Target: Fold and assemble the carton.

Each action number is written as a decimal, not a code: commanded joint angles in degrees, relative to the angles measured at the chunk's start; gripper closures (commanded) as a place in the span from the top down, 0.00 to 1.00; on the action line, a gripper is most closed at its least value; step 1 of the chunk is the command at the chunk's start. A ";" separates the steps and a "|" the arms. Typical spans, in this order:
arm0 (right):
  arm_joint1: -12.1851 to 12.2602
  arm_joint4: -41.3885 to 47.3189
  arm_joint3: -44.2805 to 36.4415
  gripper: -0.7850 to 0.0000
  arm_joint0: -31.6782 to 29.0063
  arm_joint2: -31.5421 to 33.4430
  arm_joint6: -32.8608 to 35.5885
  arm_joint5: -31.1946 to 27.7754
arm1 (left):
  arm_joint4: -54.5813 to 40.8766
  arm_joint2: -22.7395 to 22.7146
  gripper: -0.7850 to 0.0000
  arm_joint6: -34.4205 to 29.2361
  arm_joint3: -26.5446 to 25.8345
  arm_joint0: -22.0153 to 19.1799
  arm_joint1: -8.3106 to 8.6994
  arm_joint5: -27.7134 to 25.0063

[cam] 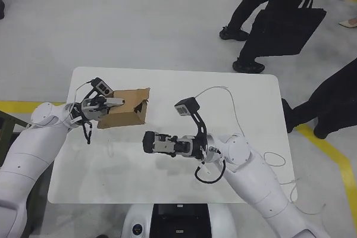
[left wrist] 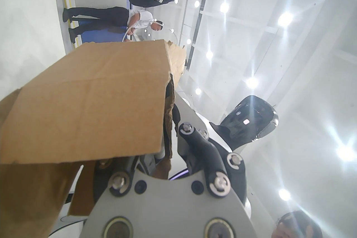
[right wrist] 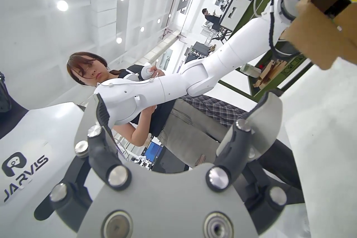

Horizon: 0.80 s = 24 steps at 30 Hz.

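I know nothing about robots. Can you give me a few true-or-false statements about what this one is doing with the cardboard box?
1. The carton is brown cardboard, at a white table. True.
2. The right gripper holds the carton. False: it is open and empty, apart from the carton.
3. The left gripper grips the carton. True: it is shut on one wall.
4. The carton is fully closed up. False: the end facing the right gripper is open and shows the dark inside.
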 commanded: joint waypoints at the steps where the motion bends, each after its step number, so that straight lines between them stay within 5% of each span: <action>1: -0.24 0.01 0.29 1.00 0.58 -0.69 -0.48 -0.19 | 0.43 -0.31 0.00 0.08 -0.33 0.16 -0.15 -0.14; 24: -0.88 -1.29 3.71 1.00 1.84 2.57 -10.49 -1.79 | 4.00 -4.12 0.00 -4.25 -2.92 3.25 -1.22 4.11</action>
